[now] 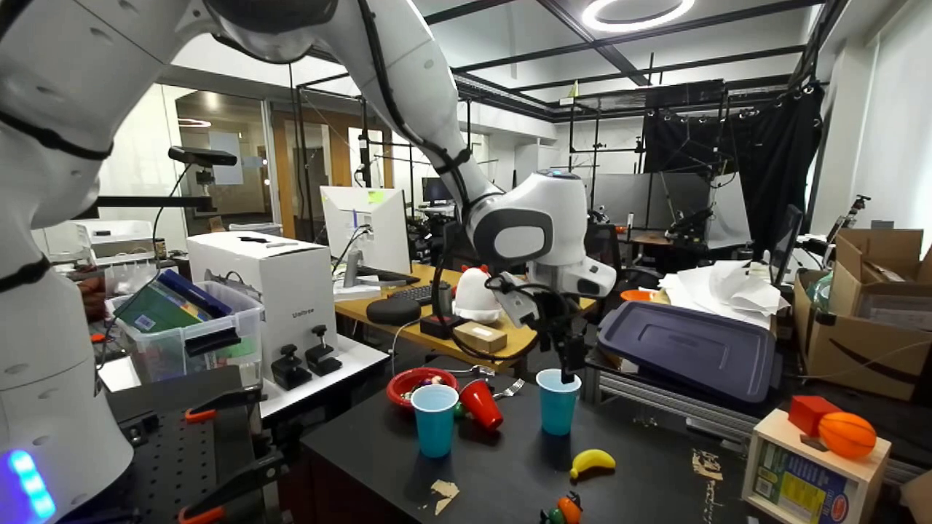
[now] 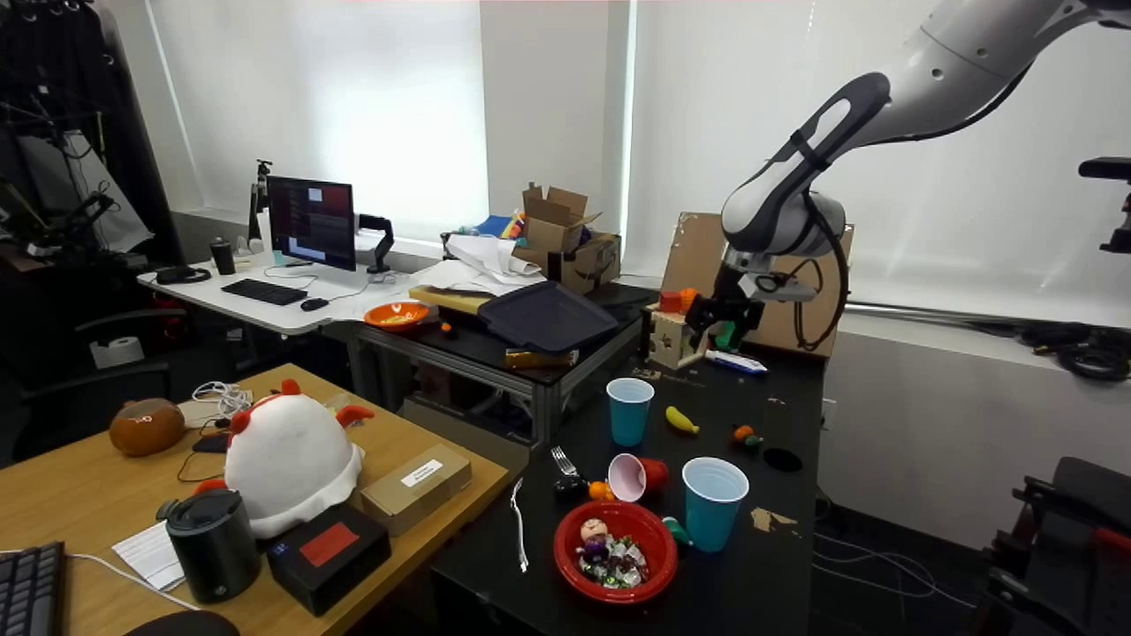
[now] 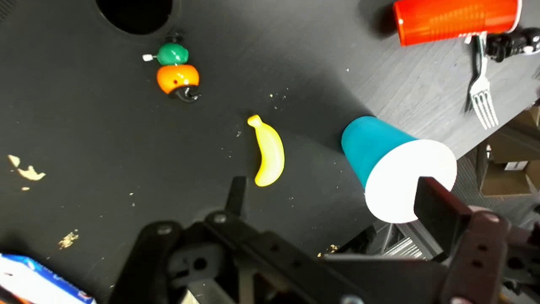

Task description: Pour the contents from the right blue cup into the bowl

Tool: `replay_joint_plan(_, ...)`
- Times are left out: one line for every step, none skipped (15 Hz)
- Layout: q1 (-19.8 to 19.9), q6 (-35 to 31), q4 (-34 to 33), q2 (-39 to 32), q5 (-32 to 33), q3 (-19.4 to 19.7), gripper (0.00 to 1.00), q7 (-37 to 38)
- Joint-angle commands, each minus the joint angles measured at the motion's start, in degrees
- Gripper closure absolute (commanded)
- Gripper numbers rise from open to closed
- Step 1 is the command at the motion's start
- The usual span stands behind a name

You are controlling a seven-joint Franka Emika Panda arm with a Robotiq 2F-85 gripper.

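While I look through the wrist view, I see my gripper [image 3: 331, 185] with its two fingers spread wide apart. It hangs over the black worktop [image 1: 510, 473]. The right blue cup [image 1: 558, 409] stands upright on the worktop, below my gripper. In the wrist view one finger hides a bit of the cup's rim, but an exterior view shows a gap between them, so they are apart. The inside of this cup looks bright white to me, and I cannot tell what is at the bottom.

The bowl [image 2: 617, 595] is red, round and low, and it sits on the same worktop, away from the right blue cup. I can see shiny clear bits [image 2: 618, 572] in it, with a small purple thing [image 2: 595, 548] and a round pale thing [image 2: 594, 529].

The other blue cup [image 2: 712, 519] stands upright just beside the bowl, with a small green thing [image 2: 677, 530] between them. The red cup [image 3: 455, 19] lies on its side between the bowl and the right blue cup. A fork [image 3: 481, 90] lies close to it. I also see a yellow banana [image 3: 272, 154] near the right blue cup, and a green and orange toy [image 3: 176, 71] past the banana.
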State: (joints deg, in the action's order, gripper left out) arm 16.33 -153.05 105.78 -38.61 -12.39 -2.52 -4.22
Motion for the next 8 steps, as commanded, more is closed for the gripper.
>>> replay_joint_plan(-4.1, 7.4, 6.0, 8.8, 4.0, 3.8, 0.0, 1.3)
replay_joint_plan(-4.8, 9.6, 6.4, 10.2, 5.2, 4.3, 0.0, 0.9)
replay_joint_plan(-5.5, 11.6, 6.6, 11.3, 6.2, 4.8, 0.0, 0.8)
replay_joint_plan(-6.1, 13.6, 6.8, 12.3, 7.4, 5.2, 0.0, 0.6)
replay_joint_plan(-6.8, 15.4, 6.9, 13.5, 8.6, 5.5, 0.0, 0.5)
replay_joint_plan(-7.3, 16.8, 6.9, 14.3, 9.7, 5.9, 0.0, 0.5)
replay_joint_plan(-8.0, 18.4, 6.8, 15.3, 11.6, 6.5, 0.0, 0.5)
replay_joint_plan(-8.4, 19.9, 6.3, 15.9, 13.4, 7.0, 0.0, 0.2)
